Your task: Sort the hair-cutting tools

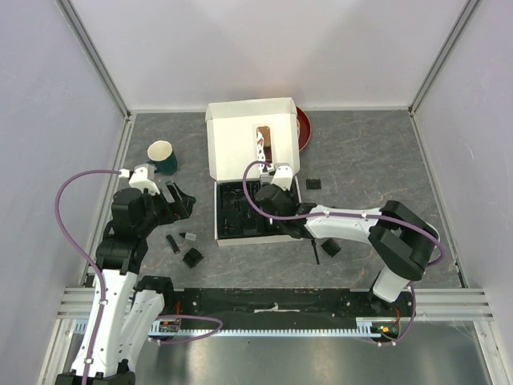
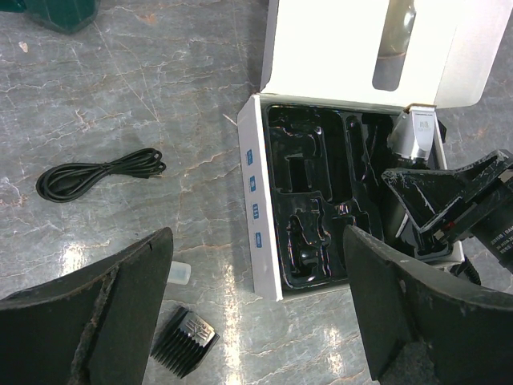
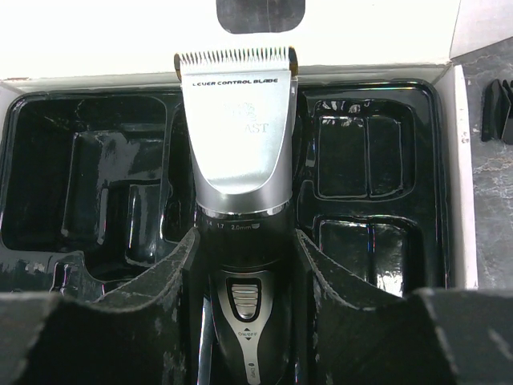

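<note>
The black-and-silver clipper lies lengthwise over the black tray of the white box, its blade toward the lid. My right gripper is shut on the clipper's black body, one finger on each side. The left wrist view shows the clipper's silver head at the tray's right side. My left gripper hangs open above the table, left of the box, holding nothing. A coiled black cable and a comb guard lie under it. More guards and a thin brush lie on the table.
A green mug stands at the back left. A small clear bottle lies beside the comb guard. A red round object sits behind the box lid. Two guards lie right of the box.
</note>
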`<action>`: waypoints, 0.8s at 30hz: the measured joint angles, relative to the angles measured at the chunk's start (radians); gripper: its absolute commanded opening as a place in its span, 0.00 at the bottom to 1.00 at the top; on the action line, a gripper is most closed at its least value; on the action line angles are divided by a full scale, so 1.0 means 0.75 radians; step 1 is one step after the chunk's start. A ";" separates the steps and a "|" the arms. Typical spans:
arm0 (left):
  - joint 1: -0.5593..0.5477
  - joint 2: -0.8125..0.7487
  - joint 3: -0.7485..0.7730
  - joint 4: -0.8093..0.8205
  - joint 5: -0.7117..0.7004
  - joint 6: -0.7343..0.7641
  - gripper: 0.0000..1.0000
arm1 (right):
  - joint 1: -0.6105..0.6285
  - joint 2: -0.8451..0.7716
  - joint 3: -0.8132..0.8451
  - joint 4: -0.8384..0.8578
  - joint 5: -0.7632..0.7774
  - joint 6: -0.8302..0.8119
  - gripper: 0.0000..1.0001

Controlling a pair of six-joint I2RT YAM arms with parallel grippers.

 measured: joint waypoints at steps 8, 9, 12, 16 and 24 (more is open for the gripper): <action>0.000 0.000 0.000 0.000 0.000 -0.001 0.92 | 0.000 0.025 0.073 -0.133 0.012 0.057 0.50; 0.000 0.000 0.000 0.000 0.000 -0.001 0.92 | 0.000 0.032 0.080 -0.141 0.014 0.058 0.52; 0.000 -0.001 0.000 0.000 0.000 -0.001 0.92 | 0.000 0.055 0.104 -0.159 0.014 0.057 0.57; 0.001 -0.001 0.000 0.000 0.000 -0.001 0.92 | 0.000 0.075 0.133 -0.181 0.015 0.051 0.59; 0.000 -0.001 0.000 0.000 0.000 -0.001 0.92 | 0.000 0.075 0.187 -0.228 0.016 0.051 0.59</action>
